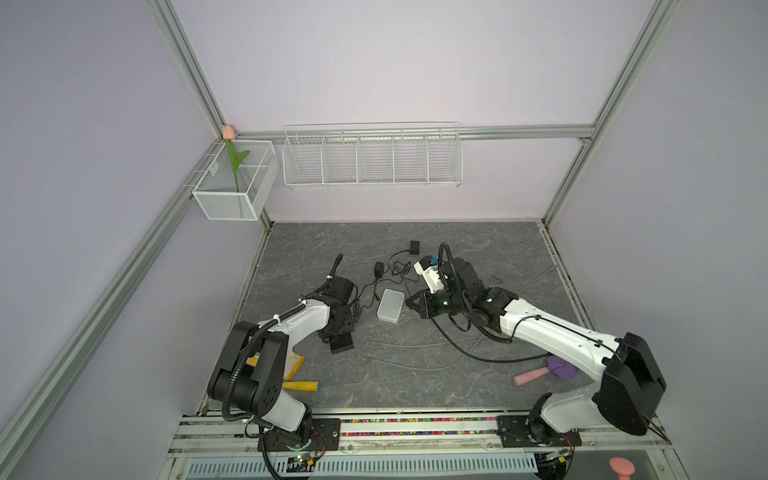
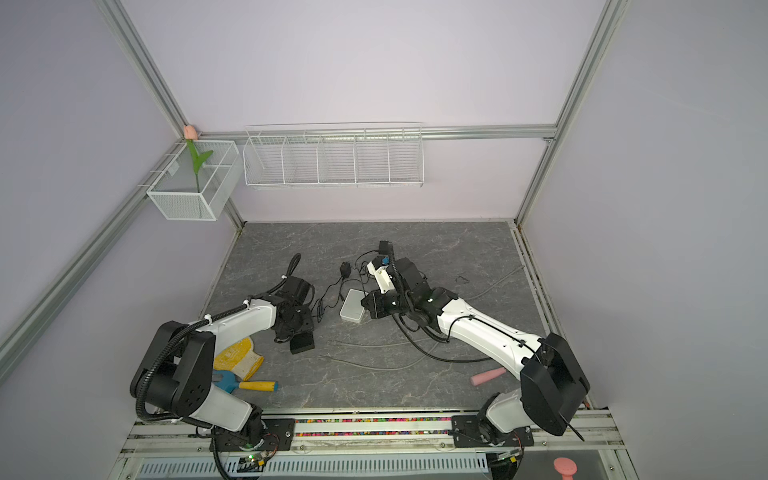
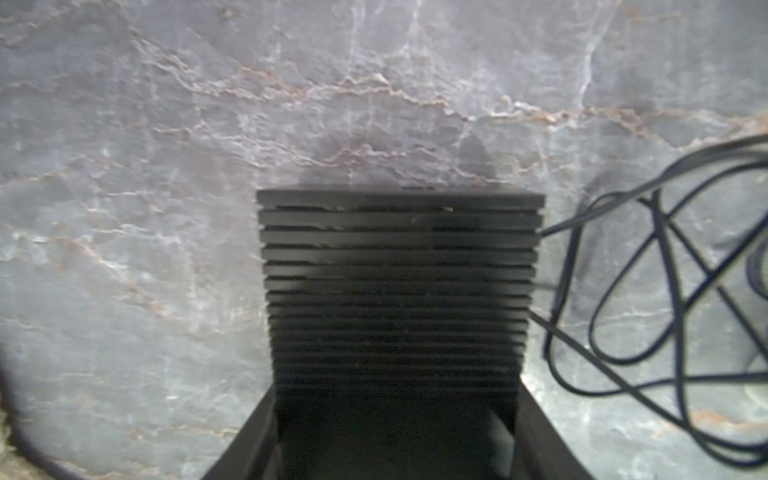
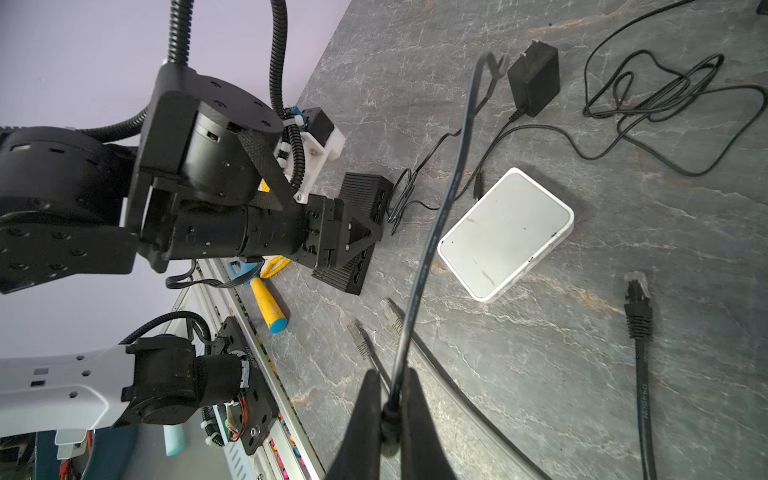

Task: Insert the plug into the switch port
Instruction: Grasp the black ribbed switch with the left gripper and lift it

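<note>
My right pincer (image 4: pixel 390 415) is pinched shut on the black cable (image 4: pixel 440 208) at the bottom centre of the right wrist view. The cable runs up the frame to a blurred end near the top that I take for the plug (image 4: pixel 494 62). My left pincer (image 4: pixel 357 237) straddles the black ribbed switch (image 4: pixel 368 193) at mid-frame, with the ports facing the right of the picture. I cannot tell whether its jaws have bitten on the switch.

My main worry is the grip point. I am holding the cable well back from the plug, so the end will probably droop or swing and meet the port crooked. If the switch is not clamped, a push could skid it across the tabletop (image 4: pixel 540 374). The thin wire tangle (image 4: pixel 401 203) lies just beside the port face and could snag. The white box (image 4: pixel 507 232), just right of the switch, crowds the way in.
</note>
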### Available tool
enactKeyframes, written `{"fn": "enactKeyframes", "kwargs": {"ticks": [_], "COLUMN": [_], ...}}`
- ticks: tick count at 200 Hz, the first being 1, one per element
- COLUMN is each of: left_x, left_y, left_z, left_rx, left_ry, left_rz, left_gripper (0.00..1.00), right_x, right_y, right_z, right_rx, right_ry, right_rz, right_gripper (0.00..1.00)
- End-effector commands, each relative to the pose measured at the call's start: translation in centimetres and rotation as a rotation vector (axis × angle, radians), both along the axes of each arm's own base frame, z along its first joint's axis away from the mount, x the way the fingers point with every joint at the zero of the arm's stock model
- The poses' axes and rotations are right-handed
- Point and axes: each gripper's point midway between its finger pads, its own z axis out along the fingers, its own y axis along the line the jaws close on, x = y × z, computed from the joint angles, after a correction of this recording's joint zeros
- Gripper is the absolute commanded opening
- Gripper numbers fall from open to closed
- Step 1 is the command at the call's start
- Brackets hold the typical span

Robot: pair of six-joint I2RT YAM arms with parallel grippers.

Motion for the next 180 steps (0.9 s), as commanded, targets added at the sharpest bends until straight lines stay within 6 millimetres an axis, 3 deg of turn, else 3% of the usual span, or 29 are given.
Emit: {"fn": "enactKeyframes", "kwargs": {"ticks": [1, 34, 64, 89, 141, 180], "left_x": [-0.7, 0.3, 0.1, -1.2, -4.3, -5.1], "left_y": [-1.2, -1.6, -4.1, -5.7, -8.0, -10.1], "left_z": [0.4, 7.5, 14.8, 18.7, 20.8, 20.2], "left_rx": [-0.071, -0.150, -0.345, -0.473, -0.605, -0.670], "left_ry": [-0.012, -0.222, -0.450, -0.576, -0.775, -0.833], "left_rz": [0.002, -0.026, -0.139, -0.228, -0.374, -0.451], "left_gripper": [0.12, 0.00, 0.00, 0.00, 0.00, 0.00], "right_x": [-0.4, -0.5, -0.8, -1.4, -3.0, -3.6], "right_y": [-0.3, -1.1, -1.5, -1.7, -2.2, -2.2], "right_z": [1.0, 1.7, 2.6, 4.2, 7.6, 8.7], "right_rx": [0.015, 0.008, 0.017, 0.049, 0.122, 0.159], "right_ry": [-0.030, -0.057, -0.075, -0.101, -0.165, -0.198], "right_rz": [0.009, 0.002, 0.007, 0.027, 0.074, 0.101], "right_gripper": [0.08, 0.08, 0.08, 0.08, 0.08, 0.08]}}
